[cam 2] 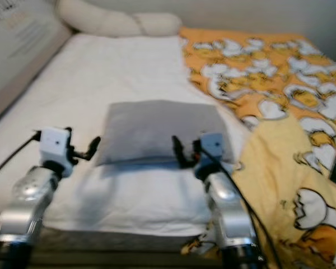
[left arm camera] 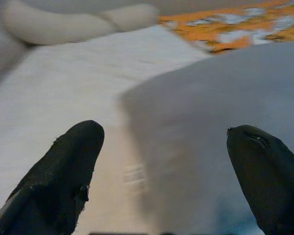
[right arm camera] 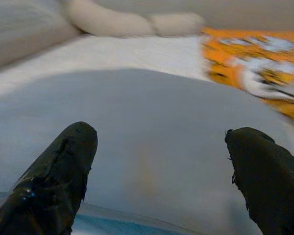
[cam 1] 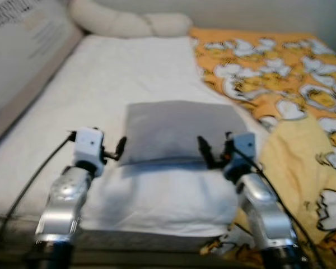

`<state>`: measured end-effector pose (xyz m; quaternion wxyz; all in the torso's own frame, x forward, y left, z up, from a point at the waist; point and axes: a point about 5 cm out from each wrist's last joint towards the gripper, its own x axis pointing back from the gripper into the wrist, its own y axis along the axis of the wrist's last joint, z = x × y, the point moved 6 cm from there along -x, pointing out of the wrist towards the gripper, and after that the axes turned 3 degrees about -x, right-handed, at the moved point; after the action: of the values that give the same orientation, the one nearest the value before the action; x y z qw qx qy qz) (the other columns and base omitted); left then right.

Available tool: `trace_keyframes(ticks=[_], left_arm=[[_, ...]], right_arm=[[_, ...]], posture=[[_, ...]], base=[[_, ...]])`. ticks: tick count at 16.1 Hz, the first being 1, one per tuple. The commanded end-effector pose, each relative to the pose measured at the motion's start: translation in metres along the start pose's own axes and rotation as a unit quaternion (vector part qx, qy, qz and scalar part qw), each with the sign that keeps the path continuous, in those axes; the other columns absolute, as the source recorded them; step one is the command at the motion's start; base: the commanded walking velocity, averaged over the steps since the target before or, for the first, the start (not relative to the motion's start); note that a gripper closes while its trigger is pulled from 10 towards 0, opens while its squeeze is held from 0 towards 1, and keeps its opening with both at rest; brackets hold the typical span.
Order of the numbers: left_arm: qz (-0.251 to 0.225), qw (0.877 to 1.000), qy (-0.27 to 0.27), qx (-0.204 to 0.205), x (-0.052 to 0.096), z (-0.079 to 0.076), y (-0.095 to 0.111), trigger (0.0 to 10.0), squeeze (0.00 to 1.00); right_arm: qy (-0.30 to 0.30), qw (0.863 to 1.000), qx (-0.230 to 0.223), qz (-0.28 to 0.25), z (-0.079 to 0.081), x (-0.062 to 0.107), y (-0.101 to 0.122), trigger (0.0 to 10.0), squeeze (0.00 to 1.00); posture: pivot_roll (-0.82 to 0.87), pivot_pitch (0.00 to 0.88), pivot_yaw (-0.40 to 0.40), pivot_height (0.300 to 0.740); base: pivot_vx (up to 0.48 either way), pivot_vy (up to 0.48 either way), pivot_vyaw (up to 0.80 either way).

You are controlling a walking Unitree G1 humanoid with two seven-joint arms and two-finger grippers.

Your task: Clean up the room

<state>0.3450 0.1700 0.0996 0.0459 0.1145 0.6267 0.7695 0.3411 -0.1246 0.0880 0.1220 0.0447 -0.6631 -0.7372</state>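
Grey pillow (cam 1: 179, 131) lying flat on white sheet (cam 1: 117, 78) at near end of bed, beside yellow patterned duvet (cam 1: 291, 106), which lies rumpled over right side. Left claw (cam 1: 116, 150) at pillow's near left corner, right claw (cam 1: 208, 154) at near right corner; both spread wide in wrist views, gripping nothing. Pillow not yet taken up or moved to headboard; duvet unstraightened. Judged early in tidying.
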Motion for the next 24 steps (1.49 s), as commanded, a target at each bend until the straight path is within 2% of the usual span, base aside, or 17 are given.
trace_keyframes(ticks=[1,9,12,13,14,15,16,18,19,20,21,22,23,24], left_arm=[[-0.003,1.0,-0.006,-0.006,0.0,-0.002,0.002,10.0,0.0],[-0.001,1.0,-0.006,-0.015,0.0,-0.001,0.002,10.0,0.0],[-0.005,1.0,-0.007,-0.026,-0.002,-0.001,0.003,10.0,0.0],[-0.007,0.999,-0.015,-0.035,-0.004,-0.002,0.005,10.0,0.0],[-0.014,0.998,-0.043,-0.053,-0.011,-0.006,0.012,10.0,0.0],[-0.018,0.996,-0.061,-0.062,-0.015,-0.009,0.015,10.0,0.0],[-0.018,0.994,-0.091,-0.064,-0.017,-0.015,0.018,10.0,0.0],[-0.001,0.981,-0.173,-0.087,-0.019,-0.037,0.013,10.0,0.0],[0.019,0.968,-0.229,-0.105,-0.018,-0.053,0.006,10.0,0.0],[0.057,0.936,-0.319,-0.137,-0.014,-0.08,-0.011,10.0,0.0],[0.074,0.922,-0.348,-0.153,-0.012,-0.088,-0.019,10.0,0.0],[0.095,0.911,-0.364,-0.17,-0.012,-0.094,-0.029,10.0,0.0],[0.114,0.901,-0.367,-0.2,-0.016,-0.097,-0.039,10.0,0.0],[0.132,0.896,-0.366,-0.212,-0.022,-0.101,-0.046,10.0,0.0]], right_arm=[[-0.004,1.0,0.0,-0.003,-0.002,-0.001,0.002,10.0,0.0],[-0.004,1.0,-0.003,-0.001,-0.003,-0.001,0.001,10.0,0.0],[-0.019,1.0,-0.001,0.003,-0.011,-0.002,0.001,10.0,0.0],[-0.029,1.0,-0.011,0.002,-0.017,-0.003,0.002,10.0,0.64],[-0.064,0.998,0.021,0.018,-0.036,-0.011,0.001,10.0,1.0],[-0.084,0.995,0.039,0.031,-0.048,-0.014,0.001,10.0,1.0],[-0.098,0.994,0.039,0.03,-0.058,-0.019,0.005,10.0,1.0],[-0.125,0.989,0.066,0.043,-0.079,-0.028,0.009,10.0,1.0],[-0.141,0.984,0.095,0.056,-0.093,-0.032,0.01,10.0,0.78],[-0.183,0.97,0.132,0.087,-0.121,-0.035,0.011,10.0,0.0],[-0.197,0.966,0.138,0.098,-0.129,-0.035,0.01,10.0,0.0],[-0.202,0.958,0.167,0.118,-0.136,-0.034,0.008,10.0,0.0],[-0.19,0.953,0.189,0.139,-0.137,-0.034,0.002,10.0,0.0],[-0.164,0.95,0.206,0.165,-0.133,-0.035,-0.008,10.0,0.0]], posture=[[0.04,0.0,-0.02,0.74],[0.04,0.0,-0.017,0.74],[0.04,0.0,-0.016,0.74],[0.04,0.0,-0.016,0.74],[0.04,0.0,-0.013,0.74],[0.04,0.0,-0.013,0.74],[0.04,0.0,-0.008,0.74],[0.04,0.0,-0.004,0.74],[0.04,0.0,0.0,0.74],[0.04,0.0,0.001,0.74],[0.04,0.0,0.001,0.74],[0.04,0.0,-0.003,0.74],[0.05,0.0,-0.007,0.74],[0.05,0.0,-0.012,0.74]], base=[[0.285,0.0,0.0],[0.072,0.0,0.0],[0.0,0.0,0.0],[0.0,0.0,0.0],[0.0,0.0,0.0],[0.0,0.0,0.0],[0.0,0.0,0.0],[0.0,0.0,0.0],[0.0,0.0,0.0],[0.0,0.0,0.0],[0.0,0.0,0.0],[0.0,0.0,0.0],[0.0,0.0,0.0],[0.0,0.0,0.0]])
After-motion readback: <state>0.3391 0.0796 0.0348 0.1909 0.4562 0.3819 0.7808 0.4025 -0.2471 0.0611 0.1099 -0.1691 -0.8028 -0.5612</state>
